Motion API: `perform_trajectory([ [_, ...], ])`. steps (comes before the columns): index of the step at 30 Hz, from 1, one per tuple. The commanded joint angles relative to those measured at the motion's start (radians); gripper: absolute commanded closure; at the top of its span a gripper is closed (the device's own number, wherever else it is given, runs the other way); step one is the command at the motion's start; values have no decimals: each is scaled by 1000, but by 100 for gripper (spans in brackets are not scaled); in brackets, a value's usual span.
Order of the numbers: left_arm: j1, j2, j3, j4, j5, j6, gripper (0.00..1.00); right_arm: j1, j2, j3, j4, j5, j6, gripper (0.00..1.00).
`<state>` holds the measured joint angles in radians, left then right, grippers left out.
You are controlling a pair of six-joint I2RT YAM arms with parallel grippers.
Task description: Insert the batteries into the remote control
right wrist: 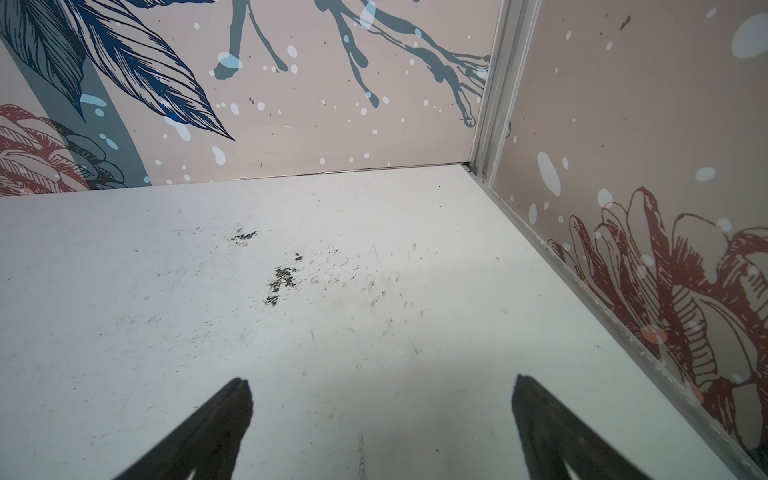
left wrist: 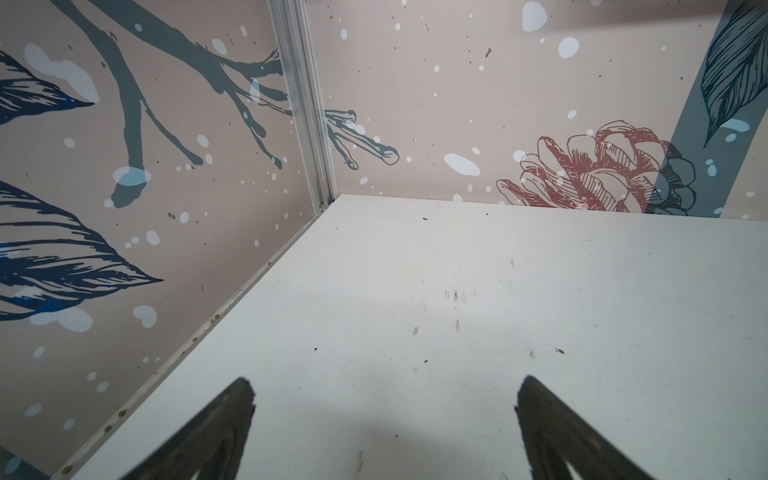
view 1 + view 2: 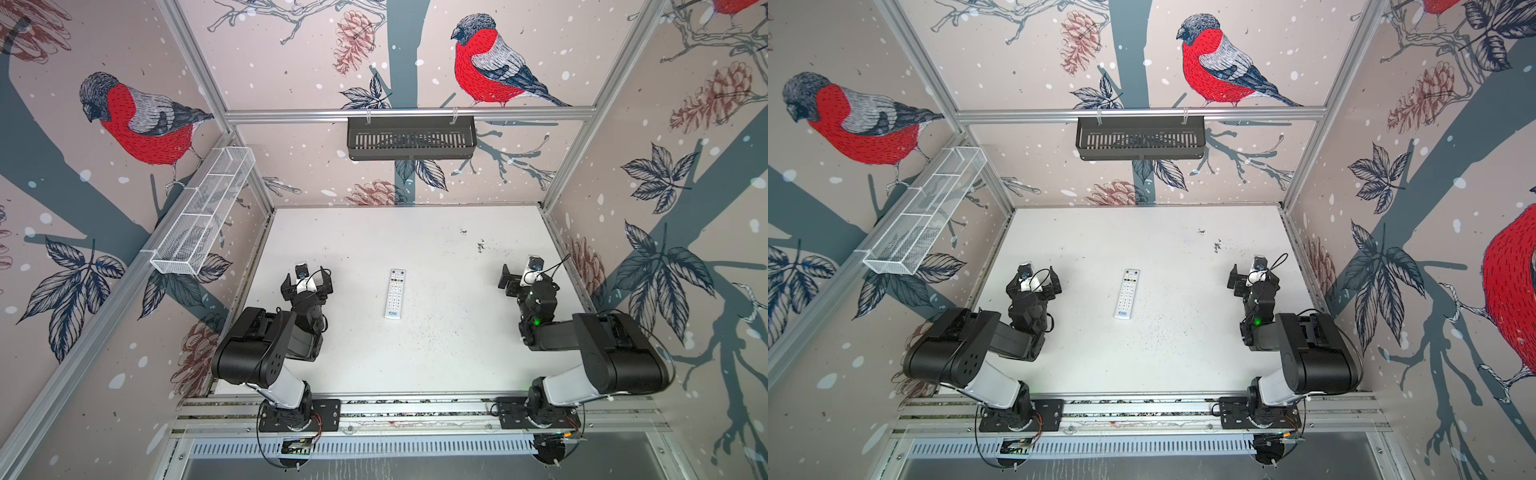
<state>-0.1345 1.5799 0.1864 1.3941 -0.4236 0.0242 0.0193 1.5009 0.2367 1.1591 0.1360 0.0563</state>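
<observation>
Slim white rectangular remote (image 3: 394, 294) lies buttons-up on the scuffed matte white table (image 3: 415, 357), between left gripper (image 2: 386, 380) and right gripper (image 1: 381, 379), both spread wide, empty.

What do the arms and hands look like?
The left arm and right arm have black housings, white lower links and thin black wrist cables; a green light on the right one. The left hand and right hand have dark tapered fingers.

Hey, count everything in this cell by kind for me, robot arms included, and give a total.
Remote control: 1
Baskets: 2, black basket, white mesh basket
Arms: 2, left arm, right arm
Total: 5
</observation>
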Motion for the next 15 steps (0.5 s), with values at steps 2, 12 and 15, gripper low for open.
perform_trajectory([
  [2,1,0,5,35,-1,3,2,2,-1,0,34,5,10,1],
  [12,1,0,4,37,0,3,2,6,7,10,23,10,8,1],
  [15,3,0,5,37,-2,3,2,6,1,2,31,11,8,0],
])
